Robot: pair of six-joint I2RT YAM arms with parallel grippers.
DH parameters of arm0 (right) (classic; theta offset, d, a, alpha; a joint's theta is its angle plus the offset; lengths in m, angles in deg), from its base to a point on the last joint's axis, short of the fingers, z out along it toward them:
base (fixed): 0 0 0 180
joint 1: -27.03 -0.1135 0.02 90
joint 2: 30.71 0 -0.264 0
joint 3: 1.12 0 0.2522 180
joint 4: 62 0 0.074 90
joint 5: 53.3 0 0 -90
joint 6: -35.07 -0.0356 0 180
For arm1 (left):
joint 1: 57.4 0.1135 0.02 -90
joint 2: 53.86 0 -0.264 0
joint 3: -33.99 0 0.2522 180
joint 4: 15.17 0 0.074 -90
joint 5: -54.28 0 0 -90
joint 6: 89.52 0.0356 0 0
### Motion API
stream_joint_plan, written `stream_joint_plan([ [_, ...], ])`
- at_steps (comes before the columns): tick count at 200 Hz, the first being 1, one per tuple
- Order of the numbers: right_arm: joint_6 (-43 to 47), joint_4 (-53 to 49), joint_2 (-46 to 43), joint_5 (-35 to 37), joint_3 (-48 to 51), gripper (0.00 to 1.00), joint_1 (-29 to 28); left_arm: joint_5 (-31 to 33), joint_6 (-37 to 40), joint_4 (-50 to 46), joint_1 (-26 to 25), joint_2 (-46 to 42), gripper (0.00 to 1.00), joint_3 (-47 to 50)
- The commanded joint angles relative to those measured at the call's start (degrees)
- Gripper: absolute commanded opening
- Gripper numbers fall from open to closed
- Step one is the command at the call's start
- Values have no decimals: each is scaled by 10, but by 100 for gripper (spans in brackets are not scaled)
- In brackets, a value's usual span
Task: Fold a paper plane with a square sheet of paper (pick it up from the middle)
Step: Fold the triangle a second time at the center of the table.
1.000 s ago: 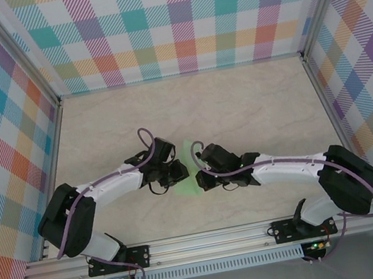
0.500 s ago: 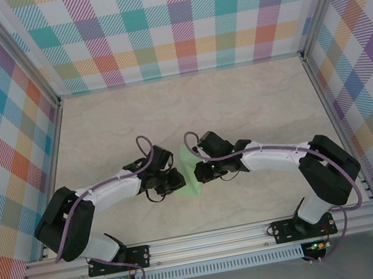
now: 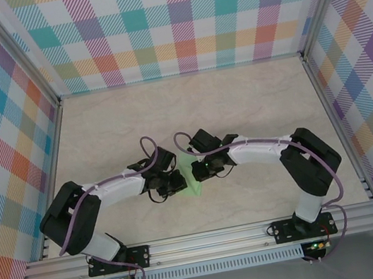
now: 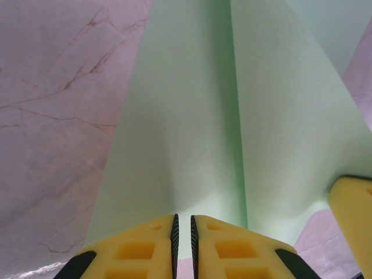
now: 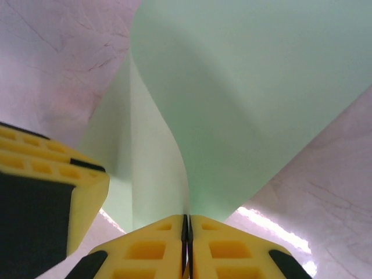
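The square sheet of paper is pale mint green and stands bunched up between my two grippers near the table's middle. My left gripper is at its left side. In the left wrist view its jaws are closed to a thin slit, and a raised fold of the sheet runs down to the right of that slit. My right gripper is shut on the opposite side. In the right wrist view a curved ridge of paper is pinched between its tips. No finished paper plane is in view.
The pale marbled table is walled by checked panels on three sides, with a metal rail at the near edge. The right gripper's finger shows in the left wrist view. The left gripper's finger shows in the right wrist view.
The grippers are about as far apart as before. The right arm's elbow has swung inward and its gripper has moved a little farther from the bases. The paper between them now looks narrower.
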Motion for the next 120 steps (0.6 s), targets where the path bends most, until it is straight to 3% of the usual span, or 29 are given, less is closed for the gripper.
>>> stream_joint_plan([
  [1, 27, -37, 20, 16, -24, 11, 1, 8, 2, -3, -6, 5, 15, 0],
  [120, 61, -51, 57, 39, -60, 12, 1, 29, 0, -27, -8, -1, 14, 2],
])
